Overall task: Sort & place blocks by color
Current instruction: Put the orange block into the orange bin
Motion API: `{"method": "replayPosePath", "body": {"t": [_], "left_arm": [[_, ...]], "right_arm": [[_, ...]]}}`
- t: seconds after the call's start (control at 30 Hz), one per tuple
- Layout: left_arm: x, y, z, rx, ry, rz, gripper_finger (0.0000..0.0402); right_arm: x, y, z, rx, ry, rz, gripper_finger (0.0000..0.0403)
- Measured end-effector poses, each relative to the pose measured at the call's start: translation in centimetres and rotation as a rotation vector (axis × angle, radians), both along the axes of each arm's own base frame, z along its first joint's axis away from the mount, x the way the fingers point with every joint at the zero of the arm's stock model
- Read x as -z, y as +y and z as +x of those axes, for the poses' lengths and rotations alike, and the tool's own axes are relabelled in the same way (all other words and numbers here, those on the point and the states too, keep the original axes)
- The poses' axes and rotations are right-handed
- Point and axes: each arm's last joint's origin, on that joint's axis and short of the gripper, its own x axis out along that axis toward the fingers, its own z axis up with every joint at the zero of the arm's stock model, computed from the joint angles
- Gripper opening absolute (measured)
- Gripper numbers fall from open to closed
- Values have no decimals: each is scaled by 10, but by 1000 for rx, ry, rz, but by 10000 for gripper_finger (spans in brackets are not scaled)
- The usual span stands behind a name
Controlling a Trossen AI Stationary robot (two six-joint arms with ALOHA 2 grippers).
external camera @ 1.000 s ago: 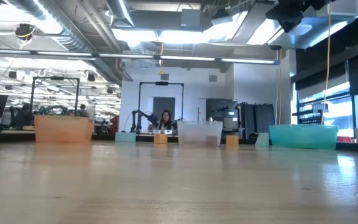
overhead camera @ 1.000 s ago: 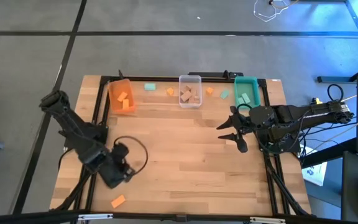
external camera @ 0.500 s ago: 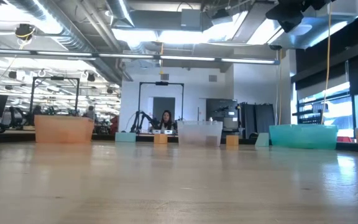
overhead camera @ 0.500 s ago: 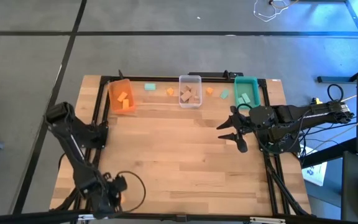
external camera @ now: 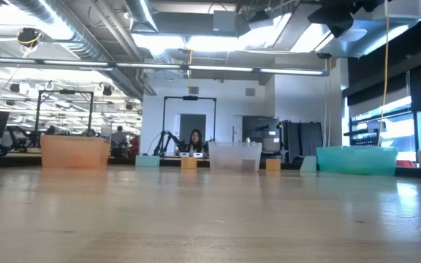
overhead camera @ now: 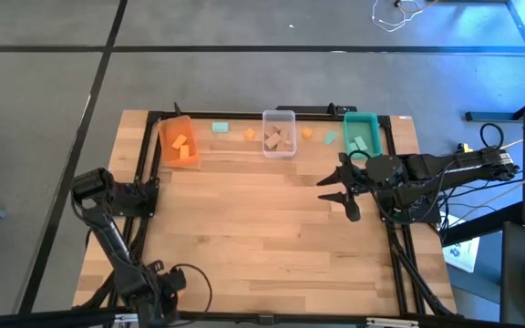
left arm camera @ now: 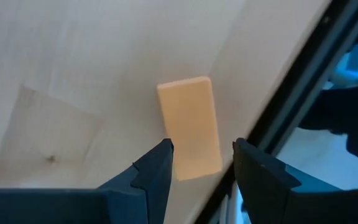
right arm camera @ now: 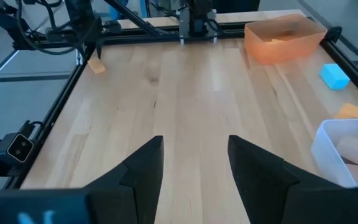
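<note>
The surface [overhead camera: 262,219] is pale wood with a plank grain, framed in black. Along its far edge stand an orange bin [overhead camera: 178,140], a clear bin [overhead camera: 279,133] and a teal bin [overhead camera: 362,133]. Orange blocks [overhead camera: 182,148] lie in the orange bin, plain wood ones [overhead camera: 279,139] in the clear bin, and an orange block [left arm camera: 189,127] lies before the dark left pincer [left arm camera: 202,168].

Wooden table [overhead camera: 262,228] with bins [overhead camera: 279,133] and blocks [overhead camera: 220,128].

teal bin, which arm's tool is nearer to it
Right. The right tool hangs over the table just in front of the teal bin; the left tool is at the opposite near corner, over an orange block.
</note>
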Motion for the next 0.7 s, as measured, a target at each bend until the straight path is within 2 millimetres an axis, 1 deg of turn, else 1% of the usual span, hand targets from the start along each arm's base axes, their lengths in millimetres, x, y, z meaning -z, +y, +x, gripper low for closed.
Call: {"method": "replayPosePath", "body": {"t": [0.5,0.6,0.7], "left_arm": [[1,2,2,-40,-59,44,159],[7,0,3,-42,-53,55,159],[17,-2,3,-32,-7,66,159]], "right_arm": [[-1,0,1,12,-9,25,181],[-1,0,0,12,-8,25,181],[0,0,0,12,-5,24,181]]}}
